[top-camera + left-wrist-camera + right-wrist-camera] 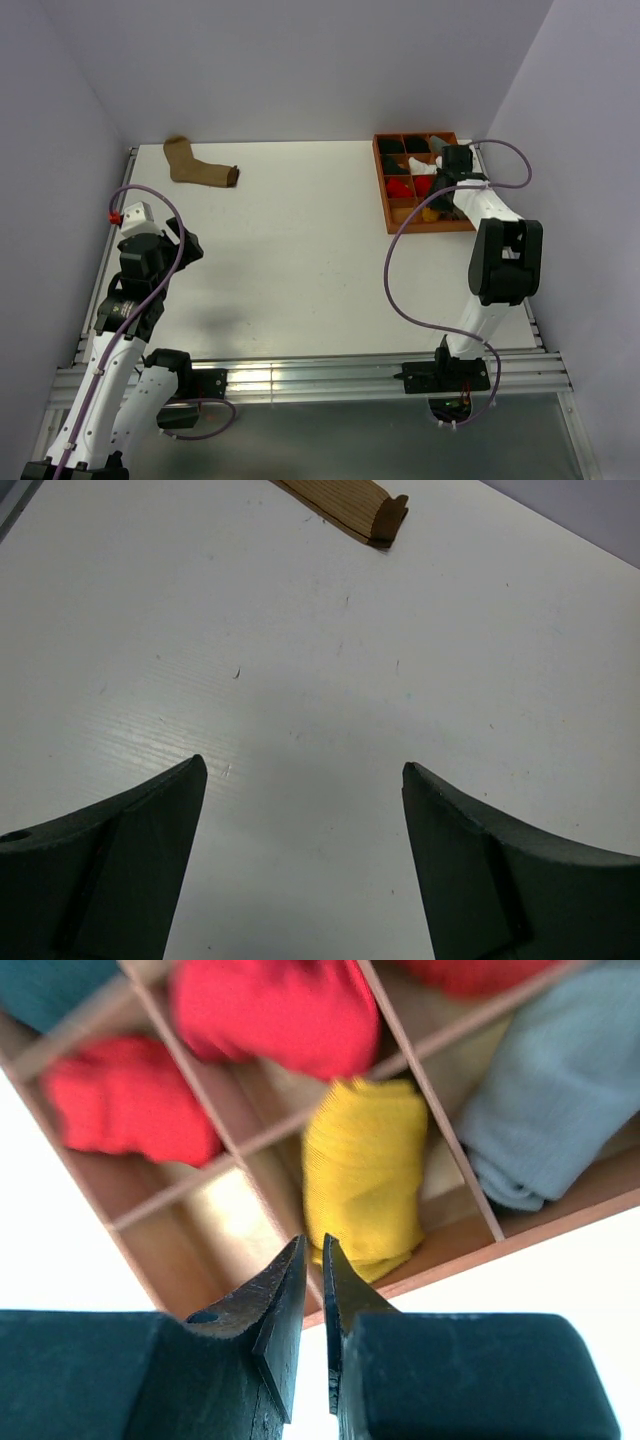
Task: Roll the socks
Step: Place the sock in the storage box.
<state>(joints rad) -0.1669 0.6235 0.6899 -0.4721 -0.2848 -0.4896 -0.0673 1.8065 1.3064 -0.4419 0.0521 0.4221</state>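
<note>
A light brown sock (203, 168) lies flat at the far left of the table; its cuff end (350, 505) shows at the top of the left wrist view. My left gripper (185, 245) (303, 765) hovers open over bare table, well short of that sock, with nothing between its fingers. My right gripper (445, 195) (313, 1242) hangs over the near edge of the wooden tray (383, 190). Its jaws are almost together and empty. Just beyond its tips a rolled yellow sock (365, 1175) lies in a tray compartment.
The tray (560, 1225) is split into compartments that hold red rolls (275, 1010), a grey-blue roll (560, 1110) and dark ones. White walls close in the table on three sides. A purple cable loops beside each arm.
</note>
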